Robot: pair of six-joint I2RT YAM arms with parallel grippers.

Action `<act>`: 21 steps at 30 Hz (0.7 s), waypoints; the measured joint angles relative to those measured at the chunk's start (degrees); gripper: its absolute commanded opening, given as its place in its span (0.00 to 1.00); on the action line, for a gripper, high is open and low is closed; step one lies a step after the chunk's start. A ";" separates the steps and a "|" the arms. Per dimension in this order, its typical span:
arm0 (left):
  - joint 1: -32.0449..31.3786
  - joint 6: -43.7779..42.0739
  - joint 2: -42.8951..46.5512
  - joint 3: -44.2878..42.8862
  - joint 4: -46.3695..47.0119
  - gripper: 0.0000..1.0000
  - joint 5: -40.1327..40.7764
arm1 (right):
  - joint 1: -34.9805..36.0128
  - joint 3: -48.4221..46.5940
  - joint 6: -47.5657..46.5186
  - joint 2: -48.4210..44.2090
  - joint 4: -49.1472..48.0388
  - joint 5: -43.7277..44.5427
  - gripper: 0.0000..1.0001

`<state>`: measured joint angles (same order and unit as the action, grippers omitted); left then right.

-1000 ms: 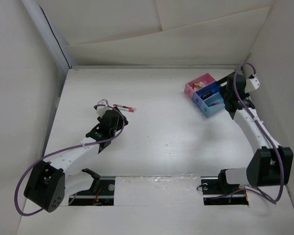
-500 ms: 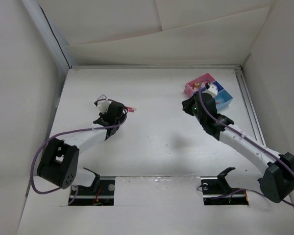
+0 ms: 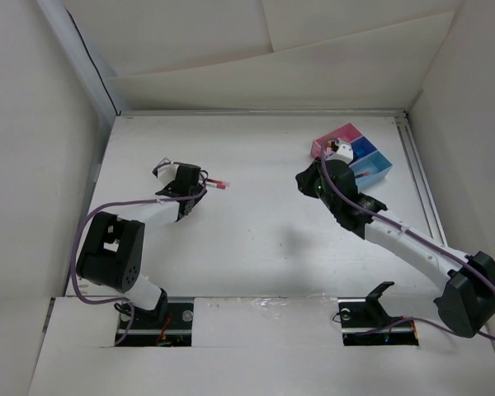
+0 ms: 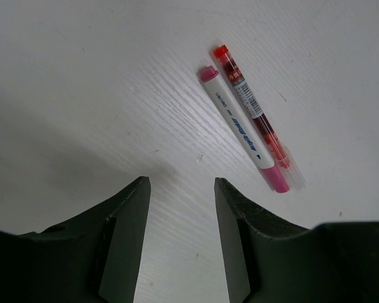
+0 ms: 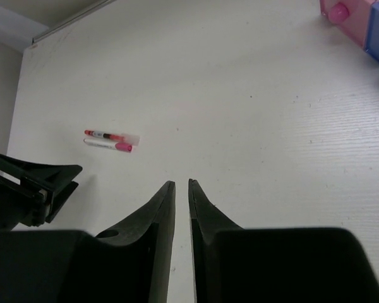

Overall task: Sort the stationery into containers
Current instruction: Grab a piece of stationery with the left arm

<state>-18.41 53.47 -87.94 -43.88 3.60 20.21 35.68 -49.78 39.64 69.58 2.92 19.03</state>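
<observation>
Evidently the step in hand is a pick by the left arm, so begin on the near side with its fingers. The left gripper (image 4: 180,184) hangs low over the table (image 3: 256,239), its jaws partly apart and nothing between them. The gap looks wide enough for one pen, hardly for two. Over to the right, the right gripper (image 5: 181,184) hovers above bare table with its fingers drawn to a thin slit, holding nothing. It is best left clear of the work.

Just beyond the left fingertips lie two pens, side by side and touching or very nearly so. One is a white pen (image 4: 235,126) with pink ends, and the other a red pen (image 4: 252,110) in a clear barrel on its far right side. Both lie slantwise to the jaw gap. To do this well, I would turn the wrist until the fingers straddle a barrel crosswise, move forward until the white pen's middle sits between the pads, then come straight down. With the pens so close, one finger must wedge between them or nudge the red one aside. Taking both together risks a slip.

Farthest off, at the far right, stand the joined containers: the pink tray (image 3: 320,148), the dark blue tray (image 3: 365,147) and the light blue tray (image 3: 379,169). They are well apart from the pens, so the grip must be firm enough for a long carry.
</observation>
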 measured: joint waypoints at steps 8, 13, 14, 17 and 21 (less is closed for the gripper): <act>0.00 0.70 -3.10 -4.35 -0.33 0.41 -0.02 | 0.04 0.00 -1.09 0.00 0.00 -1.66 0.30; 0.07 0.72 -6.80 -6.23 -0.46 0.41 -0.15 | 0.04 0.00 -1.31 0.00 0.00 -2.08 0.33; 0.20 0.72 -7.34 -6.25 -0.55 0.41 -0.33 | 0.04 0.00 -1.31 0.00 0.00 -2.12 0.33; 0.55 0.74 -8.22 -6.25 -0.79 0.41 -0.74 | 0.04 0.00 -1.31 0.00 0.00 -2.40 0.33; 0.63 0.76 -8.26 -6.25 -0.57 0.41 -0.76 | 0.02 0.00 -1.31 0.04 0.00 -2.64 0.33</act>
<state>-17.78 54.24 -96.20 -50.13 3.03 19.44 35.70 -49.78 38.33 69.63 2.92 16.38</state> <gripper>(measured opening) 0.417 0.327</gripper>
